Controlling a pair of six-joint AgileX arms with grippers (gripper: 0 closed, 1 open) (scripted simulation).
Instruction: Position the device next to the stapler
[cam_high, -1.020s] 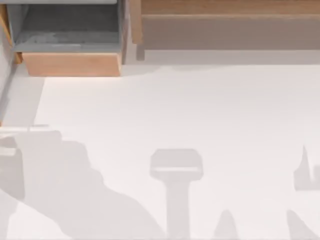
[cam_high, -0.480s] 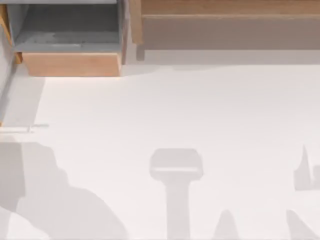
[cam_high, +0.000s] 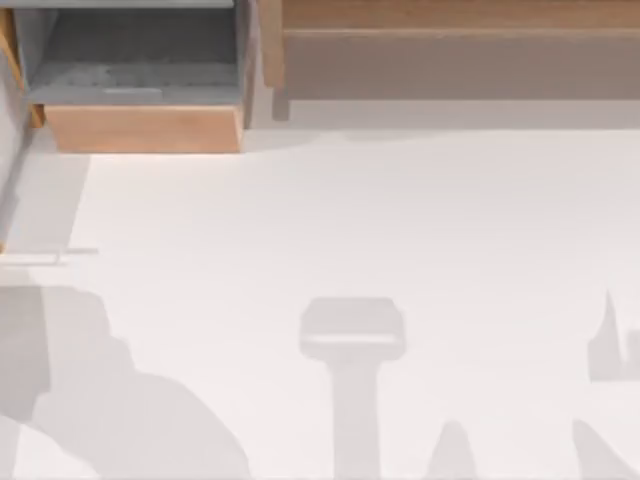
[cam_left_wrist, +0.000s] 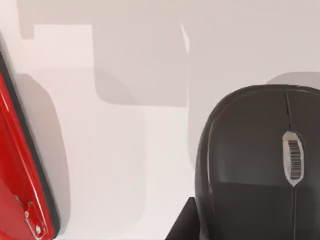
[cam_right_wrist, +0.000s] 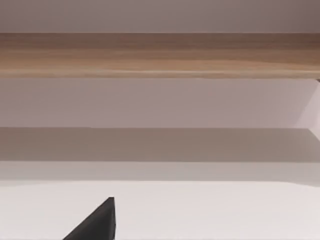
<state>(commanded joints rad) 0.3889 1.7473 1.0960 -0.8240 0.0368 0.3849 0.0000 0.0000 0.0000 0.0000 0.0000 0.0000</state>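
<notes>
Counter (cam_high: 400, 220): white and flat; in the top view it carries grey shadows along its near edge, 1 broad shadow at the left, 1 T-shaped shadow near the middle, smaller pointed ones at the right.

Drawer (cam_high: 140, 125): a wooden-fronted box with a grey inside, at the far left of the top view, standing open over the counter's back edge.

Wooden shelf (cam_high: 450, 40): a long wood board along the far right of the top view; the right wrist view shows the same wood strip (cam_right_wrist: 160, 55) running across above the pale wall.

Mouse (cam_left_wrist: 260, 165): the device, black and rounded, with a grey scroll wheel (cam_left_wrist: 293, 159) down its middle; it lies on the white counter close under the left wrist camera.

Stapler (cam_left_wrist: 20, 170): red with a dark edge and a small metal fitting near its lower end, lying on the counter; it is near the mouse but apart from it, with a strip of bare white counter between the 2.

Left jaws: a dark part shows beside the mouse's edge in the left wrist view; I cannot tell whether they are spread or pinching.

Right jaws: 1 dark tip (cam_right_wrist: 97, 222) shows over the counter in the right wrist view; their state cannot be told.
</notes>
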